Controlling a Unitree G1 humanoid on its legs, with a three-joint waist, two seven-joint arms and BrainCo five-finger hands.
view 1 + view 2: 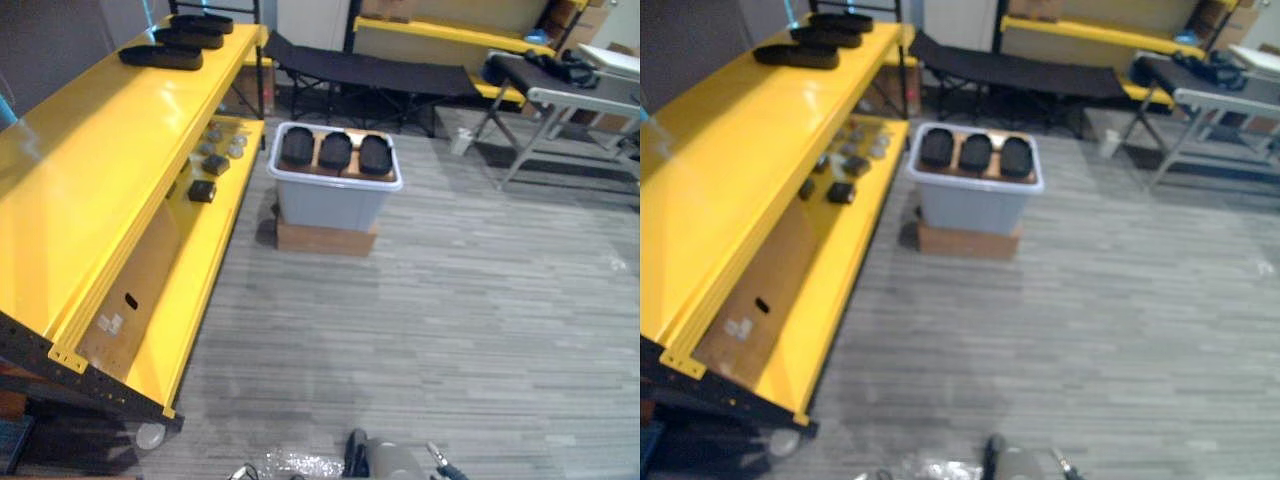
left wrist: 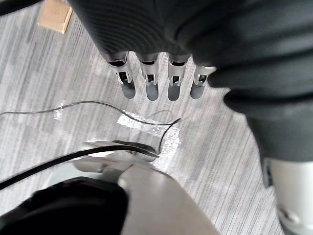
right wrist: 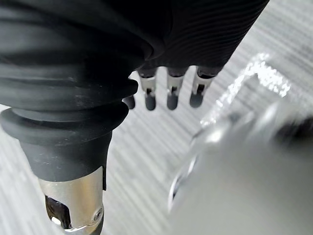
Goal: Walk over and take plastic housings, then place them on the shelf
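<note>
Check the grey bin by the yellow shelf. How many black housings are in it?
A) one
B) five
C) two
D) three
D: three black plastic housings lie side by side in a row at the top of the grey bin.

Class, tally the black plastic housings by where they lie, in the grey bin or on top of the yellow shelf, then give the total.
Grey bin, housings inside: 3
Yellow shelf top, housings on it: 3
Total: 6
</note>
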